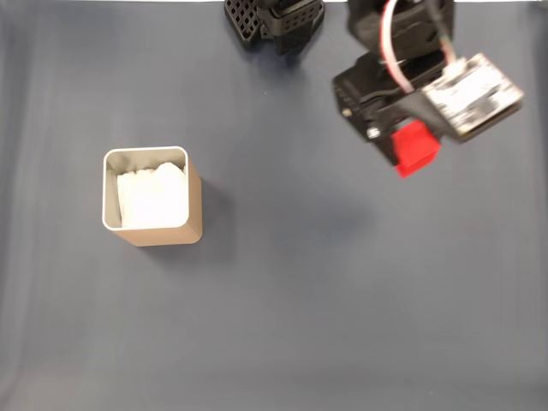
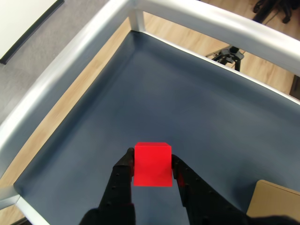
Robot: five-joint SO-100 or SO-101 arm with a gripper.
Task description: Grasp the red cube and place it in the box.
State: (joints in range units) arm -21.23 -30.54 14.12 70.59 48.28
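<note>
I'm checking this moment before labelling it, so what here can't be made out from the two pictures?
- Fixed view: the end effector fingers are covered by the arm's own blurred body; just part of the red cube pokes out.
- Fixed view: the box floor is covered by white paper lining.
- Wrist view: the box is cut off by the lower right corner, mouth unseen.
- Wrist view: the cube's underside is hidden.

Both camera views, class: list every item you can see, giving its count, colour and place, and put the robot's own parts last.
red cube: one, bright red, clamped between the gripper fingers, lifted above the table.
box: one, tan with pale rim and white paper inside, left of centre in the fixed view.
table: one, dark blue-grey surface, with a silver rail at its edge in the wrist view.
gripper: one, black, shut on the cube.
</note>
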